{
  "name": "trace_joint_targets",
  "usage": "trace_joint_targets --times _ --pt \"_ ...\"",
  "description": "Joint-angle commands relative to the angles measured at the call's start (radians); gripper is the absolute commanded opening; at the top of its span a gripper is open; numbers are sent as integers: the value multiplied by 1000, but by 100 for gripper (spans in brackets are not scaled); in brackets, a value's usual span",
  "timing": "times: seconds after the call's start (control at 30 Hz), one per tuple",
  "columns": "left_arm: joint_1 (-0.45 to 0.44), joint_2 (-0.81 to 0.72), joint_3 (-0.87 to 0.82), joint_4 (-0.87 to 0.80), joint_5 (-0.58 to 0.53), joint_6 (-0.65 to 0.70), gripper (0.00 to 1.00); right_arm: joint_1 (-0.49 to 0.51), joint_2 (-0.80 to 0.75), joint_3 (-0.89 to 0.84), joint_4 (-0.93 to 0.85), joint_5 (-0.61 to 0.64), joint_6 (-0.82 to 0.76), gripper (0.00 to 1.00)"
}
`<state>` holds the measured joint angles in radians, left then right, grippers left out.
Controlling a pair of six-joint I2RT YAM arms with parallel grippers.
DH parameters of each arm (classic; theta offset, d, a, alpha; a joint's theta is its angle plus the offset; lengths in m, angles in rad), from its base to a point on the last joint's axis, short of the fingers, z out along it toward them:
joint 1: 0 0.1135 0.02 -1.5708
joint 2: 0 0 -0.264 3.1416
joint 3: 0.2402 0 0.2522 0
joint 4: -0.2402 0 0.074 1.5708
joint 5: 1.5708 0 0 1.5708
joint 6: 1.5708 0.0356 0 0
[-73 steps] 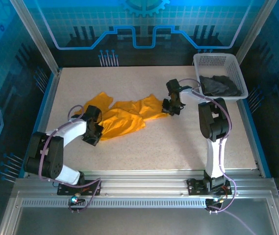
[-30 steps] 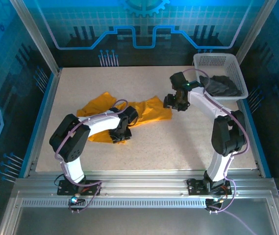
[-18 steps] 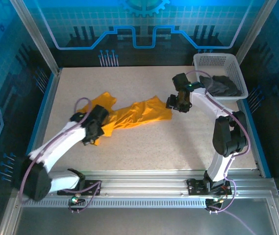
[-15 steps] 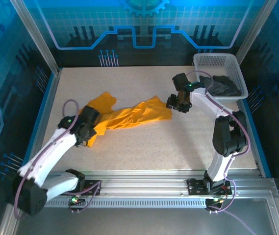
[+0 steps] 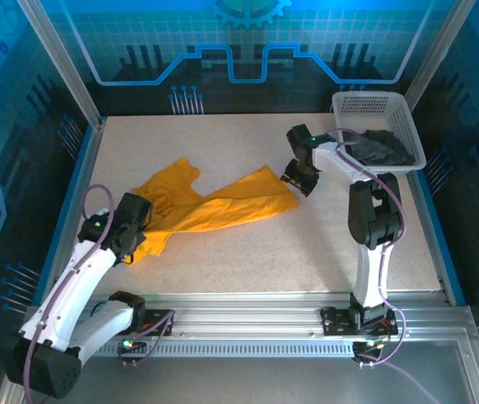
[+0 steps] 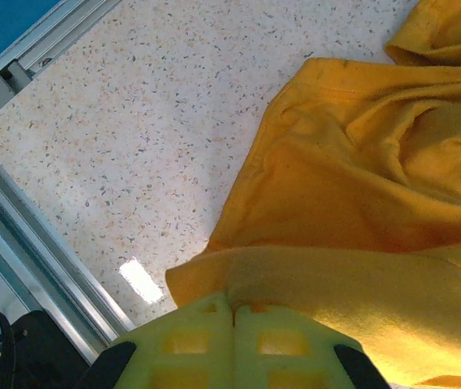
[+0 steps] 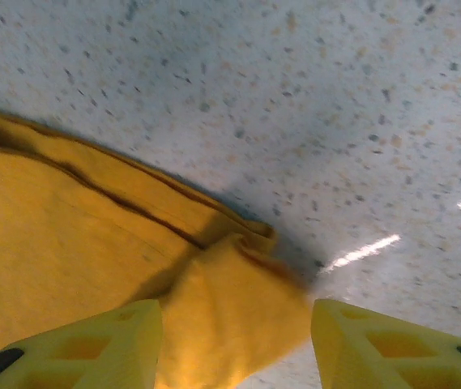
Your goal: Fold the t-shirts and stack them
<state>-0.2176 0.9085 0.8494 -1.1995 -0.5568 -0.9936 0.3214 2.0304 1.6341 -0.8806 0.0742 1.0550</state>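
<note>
Dragged toward the near-left corner, the left end effector point(image 5: 128, 244) now sits closer to the arm bases than a moment ago, and the orange-yellow t-shirt point(image 5: 214, 210) has been drawn out from a crumpled heap into a long slanting band across the counter point(image 5: 247, 261); the right end effector point(image 5: 299, 180) has shifted slightly and now hangs at the garment's right tip; in the left wrist view the left end effector point(image 6: 232, 312) has its fingers pressed together, pinching a fold of the shirt's edge; in the right wrist view the right end effector point(image 7: 234, 328) stands spread, with a hemmed corner of the cloth lying between the fingers but not clamped; judged from this, the task is at an early stage; the shirt is only being pulled flat, it is wrinkled and bunched near the left arm, one sleeve sticks out toward the far left, and no fold has been made; spreading, folding and stacking all remain; the white lattice basket point(image 5: 340, 105) stands at the far right corner of the counter, and the charcoal grey t-shirt point(image 5: 378, 147) lies crumpled inside it, unfolded and waiting its turn.
</note>
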Motion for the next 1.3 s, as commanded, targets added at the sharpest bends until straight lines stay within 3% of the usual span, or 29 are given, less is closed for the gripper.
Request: trace_joint_targets --times 0.0,0.23,0.4,0.6,0.83,0.97,1.07,1.27 --pt "9 -6 -15 -14 -13 2 0 9 50 24 -29 -53 131 55" --pt "9 -7 -10 -10 -12 15 0 -3 -105 -196 28 -21 144 53" --pt "9 -8 -15 -2 -8 28 0 -34 -131 -319 141 -96 -9 41" --pt "9 2 -8 11 1 42 0 -45 -75 -308 203 -132 -165 36" --pt "9 7 -7 18 5 43 0 -42 -25 -260 175 -112 -228 29" --pt "9 12 -10 27 8 44 0 -42 25 -214 119 -97 -242 13" --pt "9 14 -6 33 9 42 0 -42 -9 -227 108 -59 -226 1" --pt "9 26 0 43 18 43 0 -26 -168 -227 38 -1 -202 0"
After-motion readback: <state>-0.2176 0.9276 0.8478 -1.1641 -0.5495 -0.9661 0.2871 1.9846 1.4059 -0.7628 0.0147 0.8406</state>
